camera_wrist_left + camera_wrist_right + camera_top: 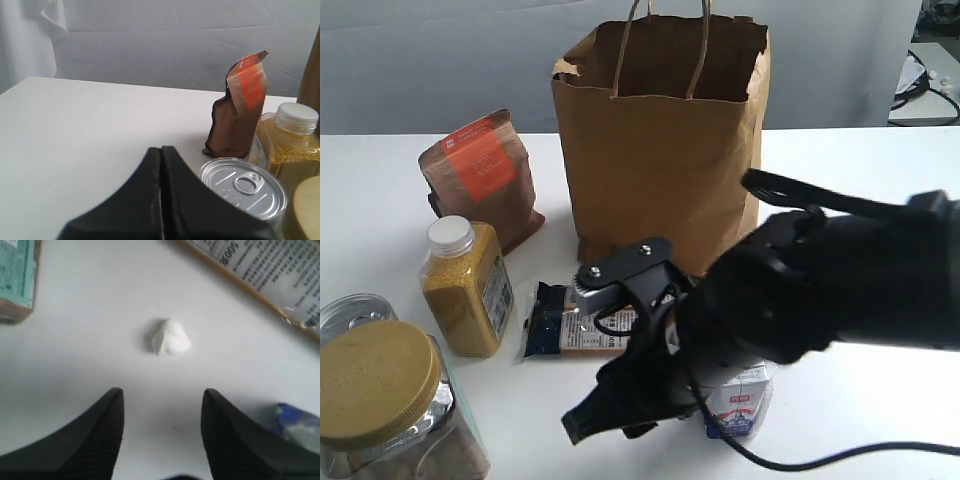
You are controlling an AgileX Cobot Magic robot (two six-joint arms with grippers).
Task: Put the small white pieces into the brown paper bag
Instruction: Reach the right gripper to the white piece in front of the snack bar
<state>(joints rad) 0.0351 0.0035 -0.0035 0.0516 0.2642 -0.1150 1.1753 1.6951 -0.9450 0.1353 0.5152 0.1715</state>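
Jaws spread on the right gripper (pixel 162 392), holding nothing. One white piece (pixel 170 337) lies on the table (pixel 75 350) just ahead of the gap between the fingers and touches neither of them. In the exterior view the right arm (pixel 820 290) reaches across to the near middle of the table, its gripper pointing down, and hides the piece. A dark packet (pixel 555 320) lies flat just left of the arm, and a small carton (pixel 740 400) stands just right of the gripper, partly under the arm.

Farther back, past the packet, the bag (pixel 660 150) stands upright at the middle of the table, its mouth open and its handles up.

The jaws of the left gripper (pixel 161 155) are pressed together with nothing between them. It is held well above the near left of the table, just beside a can (pixel 245 187) with a pull-ring lid. A spice jar (pixel 290 145) with a white lid stands beyond the can, and a pouch (pixel 240 110) with an orange label stands upright farther still. A big jar (pixel 375 395) with a gold lid is at the near left corner, touching the can.
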